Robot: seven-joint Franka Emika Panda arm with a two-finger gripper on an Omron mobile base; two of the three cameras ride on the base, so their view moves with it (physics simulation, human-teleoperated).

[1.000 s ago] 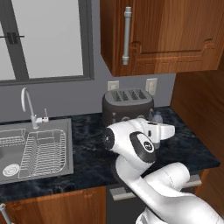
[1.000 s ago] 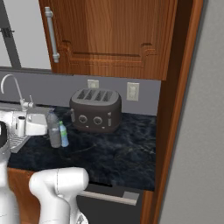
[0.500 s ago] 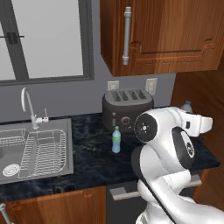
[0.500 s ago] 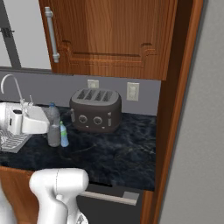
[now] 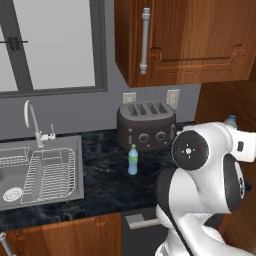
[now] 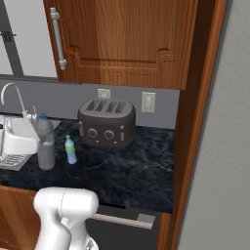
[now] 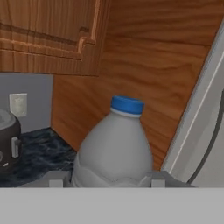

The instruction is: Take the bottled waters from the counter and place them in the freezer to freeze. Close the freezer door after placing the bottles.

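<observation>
Two water bottles are in play in this kitchen, and one of them, the grey bottle (image 7: 114, 148), sits between the tips of the gripper (image 7: 104, 180), which pinches it around the middle of its body from either side. Seen from the right base camera, that bottle (image 6: 45, 141) hangs upright above the counter (image 6: 132, 171), held out on the white arm near the sink (image 5: 40, 170). It is cloudy grey and see-through, with a dark blue cap (image 7: 127, 104) and a ridged waist (the hand camera shows the ridges just above the fingertips). Its long axis runs straight up and down, cap on top. The green-capped bottle (image 5: 132, 159) stands upright on the black stone in front of the toaster (image 5: 146, 125), just beside the held one in the right base view. A grey fridge panel (image 7: 205, 131) edges the right of the hand view.
</observation>
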